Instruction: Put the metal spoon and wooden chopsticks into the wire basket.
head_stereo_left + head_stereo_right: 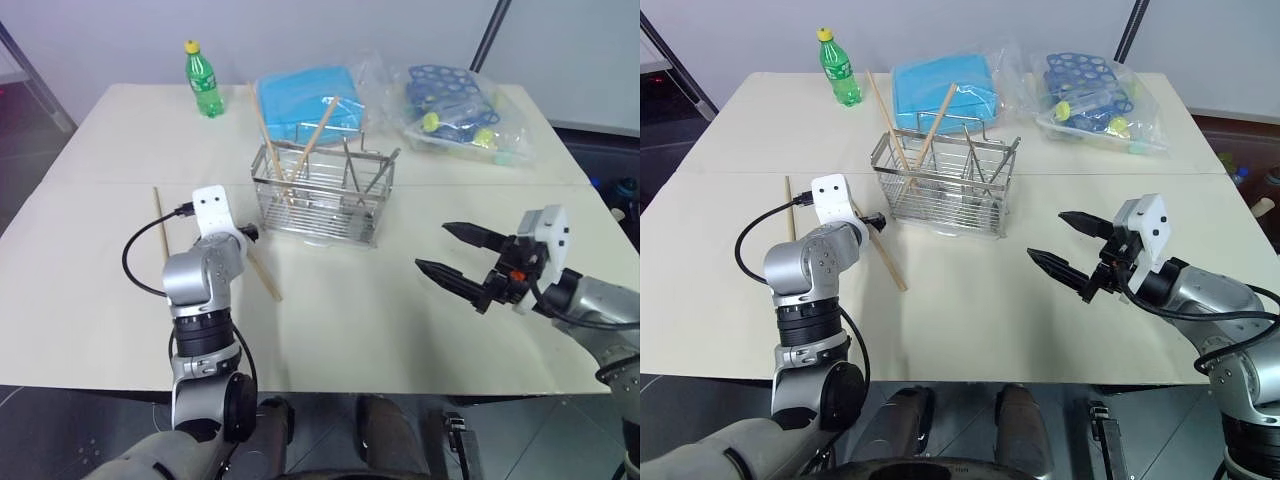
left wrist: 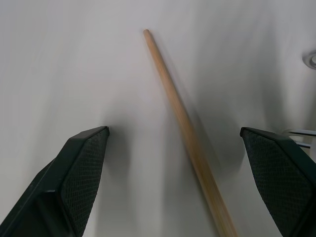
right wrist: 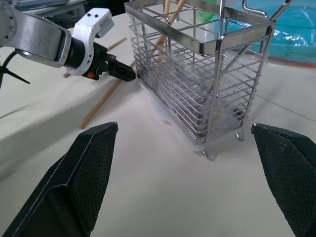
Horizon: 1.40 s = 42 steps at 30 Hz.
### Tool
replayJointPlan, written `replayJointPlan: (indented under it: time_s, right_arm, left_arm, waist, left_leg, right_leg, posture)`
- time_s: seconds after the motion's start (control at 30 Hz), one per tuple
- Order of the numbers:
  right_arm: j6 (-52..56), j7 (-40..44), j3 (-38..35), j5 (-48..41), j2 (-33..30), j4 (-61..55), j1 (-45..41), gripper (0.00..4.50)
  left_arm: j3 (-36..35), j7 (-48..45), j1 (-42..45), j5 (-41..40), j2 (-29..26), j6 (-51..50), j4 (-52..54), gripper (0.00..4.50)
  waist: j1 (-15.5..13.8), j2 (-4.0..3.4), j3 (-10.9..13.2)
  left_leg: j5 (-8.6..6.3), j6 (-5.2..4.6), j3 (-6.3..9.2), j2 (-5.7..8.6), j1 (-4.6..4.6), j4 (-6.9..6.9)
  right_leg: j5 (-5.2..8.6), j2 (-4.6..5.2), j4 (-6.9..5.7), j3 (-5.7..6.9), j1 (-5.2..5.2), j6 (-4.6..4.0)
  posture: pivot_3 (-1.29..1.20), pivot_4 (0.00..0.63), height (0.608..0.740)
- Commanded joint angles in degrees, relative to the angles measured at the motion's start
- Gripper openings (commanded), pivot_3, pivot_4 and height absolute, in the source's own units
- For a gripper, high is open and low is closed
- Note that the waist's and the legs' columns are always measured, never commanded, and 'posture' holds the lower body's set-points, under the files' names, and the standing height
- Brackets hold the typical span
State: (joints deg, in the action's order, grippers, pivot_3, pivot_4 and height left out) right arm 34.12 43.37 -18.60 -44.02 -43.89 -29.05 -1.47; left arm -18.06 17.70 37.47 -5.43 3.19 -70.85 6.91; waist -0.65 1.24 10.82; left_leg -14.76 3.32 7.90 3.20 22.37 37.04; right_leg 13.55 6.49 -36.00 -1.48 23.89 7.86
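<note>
Left claw (image 2: 173, 182) is spread wide and empty over a loose chopstick (image 2: 185, 133) on the worktop (image 1: 400, 330); lowering and closing seem needed before the wire basket (image 1: 325, 195).

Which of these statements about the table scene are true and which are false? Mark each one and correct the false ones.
1. Two pale wooden chopsticks stand leaning in the silver wire basket. True.
2. The left gripper is shut on a chopstick. False: its black fingers are open, with a chopstick lying on the table between them.
3. The green plastic bottle has fallen on its side. False: it stands upright at the far side of the table.
4. The right gripper is open and holds nothing. True.
5. Another chopstick lies flat on the table to the left of the left arm. True.
6. The blue item in its clear bag lies inside the basket. False: it lies on the table behind the basket.
</note>
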Motion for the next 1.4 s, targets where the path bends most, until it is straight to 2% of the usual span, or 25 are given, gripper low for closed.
replayJointPlan:
  time_s: [0.03,0.13,0.23,0.27,0.47,0.7,1.0,1.13,1.27,1.33,1.4]
  right_arm:
    - [-0.07,0.3,-2.07,-1.55,-0.83,-2.35,-0.77,4.43]
    - [-0.1,0.46,-2.16,-1.72,-0.92,-2.64,-0.58,4.43]
    - [-0.15,1.05,-2.29,-1.93,-1.38,-3.15,-0.46,4.5]
    - [-0.13,1.18,-2.32,-2.05,-1.53,-3.27,-0.47,4.5]
    - [0.37,0.61,-2.32,-2.65,-1.87,-3.48,-1.46,4.5]
    - [1.17,0.51,-2.23,-3.6,-2.22,-3.56,-2.44,4.5]
    - [1.92,-0.69,-2.49,-4.5,-1.9,-5.07,-2.02,4.5]
    - [1.48,-1.5,-2.27,-4.17,-1.27,-5.38,-1.3,4.5]
    - [1.2,-2.21,-1.78,-4.13,-0.78,-5.38,-1.64,4.5]
    - [1.32,-2.76,-1.49,-4.5,-0.4,-5.61,-2.18,4.5]
    - [1.51,-3.11,-1.02,-5.22,0.01,-6.52,-2.31,4.5]
  left_arm:
    - [-0.92,0.35,-0.37,0.33,0.64,-0.59,1.44,4.5]
    - [-1.53,0.42,-0.32,0.14,1.25,-0.38,1.35,4.5]
    - [-2.07,0.65,-0.26,0.19,1.62,-0.15,1.28,3.64]
    - [-2.23,0.71,-0.25,0.21,1.74,-0.09,1.29,3.23]
    - [-2.61,1.16,-0.44,0.64,2.11,0.23,1.72,0.04]
    - [-2.35,1.62,-0.24,2.29,0.61,0.4,1.89,0.04]
    - [-6.58,-0.55,3.73,1.84,-8.24,6.41,2.73,0.04]
    - [-7.28,-3.85,7.67,0.07,-12.51,9.39,1.68,0.04]
    - [-7.03,-6.33,9.28,-1.07,-14.55,12.34,0.57,0.04]
    - [-5.77,-9.4,9.94,-1.91,-16.37,15.6,0.03,0.04]
    - [-4.62,-16.05,11.09,-4.04,-19.23,23.23,-0.58,0.04]
  waist:
    - [0.01,0.0,0.0]
    - [0.01,0.0,0.0]
    - [-0.01,-0.01,-0.01]
    - [-0.04,-0.01,-0.01]
    - [-0.16,-0.01,-0.01]
    - [-0.11,-0.01,-0.01]
    - [0.05,0.03,0.01]
    - [-0.11,0.05,0.03]
    - [-0.06,0.05,0.02]
    - [0.08,0.05,0.03]
    - [0.26,0.06,0.03]
  left_leg:
    - [0.0,0.0,0.0,0.0,0.0,0.0]
    - [0.0,0.0,0.0,0.0,0.0,0.0]
    - [0.0,0.0,0.0,0.0,0.0,0.0]
    - [0.0,0.0,0.0,0.0,0.0,0.0]
    - [0.0,-0.01,0.02,0.03,0.0,0.03]
    - [-0.01,-0.01,0.02,0.03,-0.02,0.04]
    - [-0.01,-0.01,0.03,0.01,-0.03,0.02]
    - [-0.01,-0.01,0.05,0.02,-0.01,0.03]
    - [-0.01,-0.01,0.05,0.04,-0.01,0.03]
    - [-0.01,-0.01,0.05,0.03,-0.01,0.03]
    - [-0.01,-0.01,0.05,0.02,-0.01,0.02]
  right_leg:
    - [0.0,0.0,0.0,0.0,0.0,0.0]
    - [0.0,0.0,0.0,0.0,0.0,0.0]
    - [0.0,0.0,0.0,0.0,-0.01,0.0]
    - [0.0,0.0,0.0,0.0,-0.01,0.0]
    - [0.01,0.01,0.05,0.0,-0.1,0.03]
    - [0.0,0.01,0.07,0.0,-0.11,0.06]
    - [0.0,0.0,0.04,0.01,-0.08,0.05]
    - [0.0,0.0,0.06,0.02,-0.09,0.05]
    - [0.0,0.02,0.08,0.02,-0.1,0.06]
    - [0.0,0.02,0.07,0.02,-0.09,0.06]
    - [0.0,0.01,0.04,0.02,-0.06,0.05]
  posture:
    - [0.0,0.15,0.74]
    - [0.0,0.15,0.74]
    - [0.0,0.15,0.74]
    - [0.0,0.15,0.74]
    - [0.0,0.15,0.74]
    - [0.0,0.15,0.74]
    - [0.0,0.15,0.74]
    - [0.0,0.15,0.74]
    - [0.0,0.15,0.74]
    - [0.0,0.15,0.74]
    - [0.0,0.15,0.74]
